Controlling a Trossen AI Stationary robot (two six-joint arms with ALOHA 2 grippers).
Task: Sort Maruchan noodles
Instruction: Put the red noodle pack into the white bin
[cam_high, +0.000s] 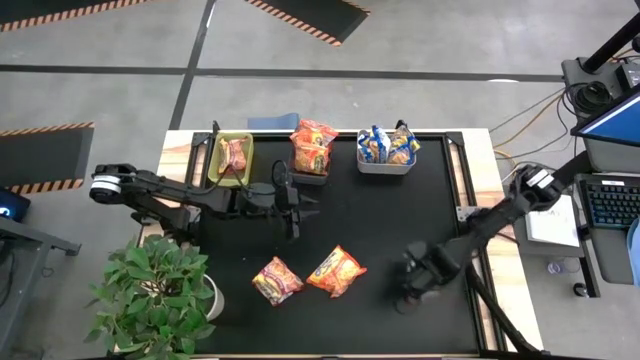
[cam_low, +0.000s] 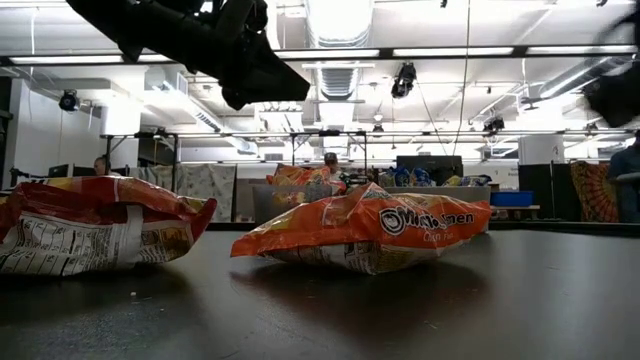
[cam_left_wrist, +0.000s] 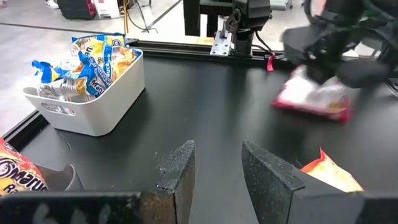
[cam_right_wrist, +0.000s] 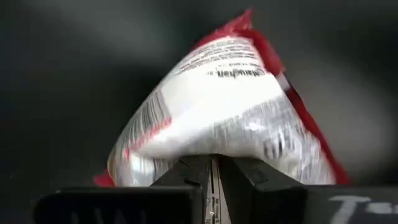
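Jaws of the right gripper (cam_right_wrist: 214, 163) are clamped on a white-and-red noodle packet (cam_right_wrist: 230, 112), at the near right of the black surface (cam_high: 400, 220); in the left wrist view this packet (cam_left_wrist: 314, 99) hangs under the right arm. Left gripper (cam_left_wrist: 217, 163) has jaws parted with nothing between them, hovering mid-left above the surface. Two orange packets lie loose on the near surface: one (cam_high: 277, 280) left, one (cam_high: 336, 271) just beside it to the right, apart. Farther back, a green bin (cam_high: 231, 156) holds one reddish packet, a dark bin (cam_high: 311, 168) holds orange packets, and a white bin (cam_left_wrist: 99, 99) holds blue-and-yellow packets (cam_high: 388, 146). Potted plant (cam_high: 155, 295) sits off the surface's near left corner.
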